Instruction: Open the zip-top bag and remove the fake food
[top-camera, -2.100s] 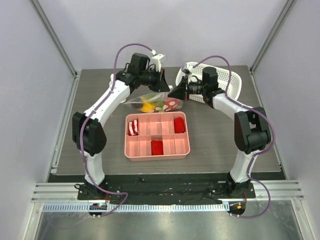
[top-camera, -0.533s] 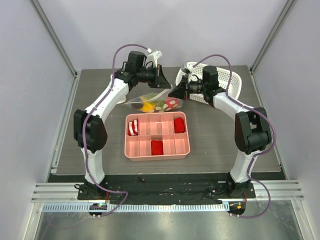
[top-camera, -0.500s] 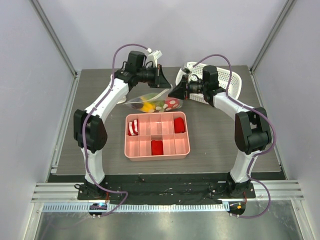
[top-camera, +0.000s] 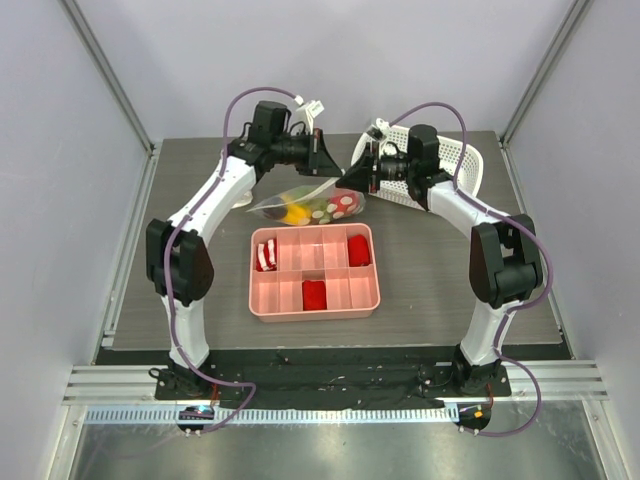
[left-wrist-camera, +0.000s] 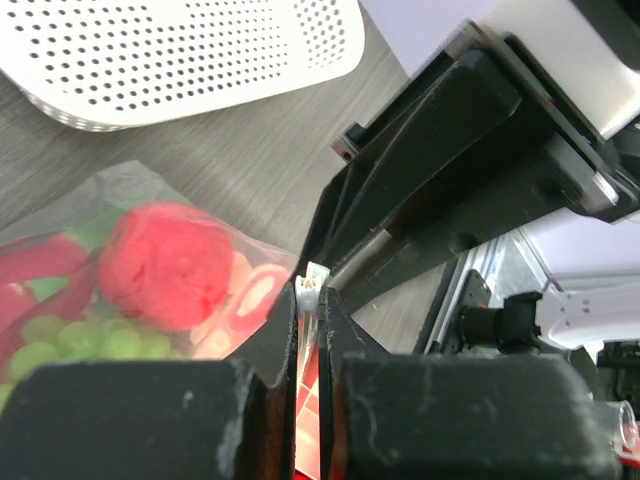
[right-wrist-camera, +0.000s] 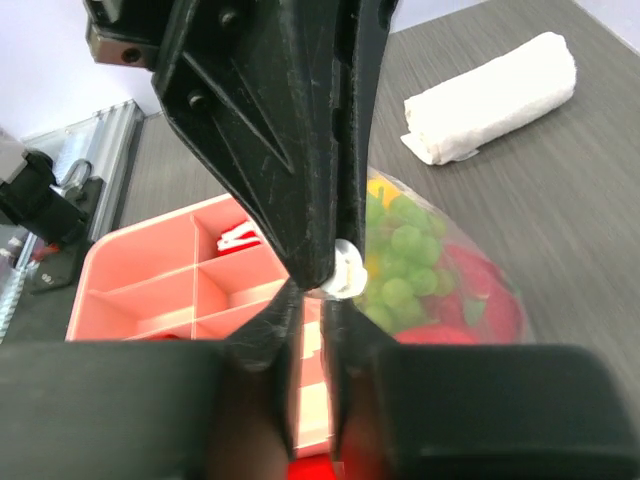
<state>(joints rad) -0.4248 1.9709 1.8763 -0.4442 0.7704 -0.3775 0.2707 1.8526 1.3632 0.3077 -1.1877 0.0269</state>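
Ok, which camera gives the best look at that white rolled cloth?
The right wrist view: the white rolled cloth shows whole and unobstructed at the upper right. In the top external view the left arm covers nearly all of it, and the left wrist view does not show it.

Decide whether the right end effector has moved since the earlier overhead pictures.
Yes. The right end effector, closing on the zip-top bag's edge, has shifted slightly up the overhead view, away from the pink tray.

right end effector (right-wrist-camera: 308, 318) closing on bag's edge
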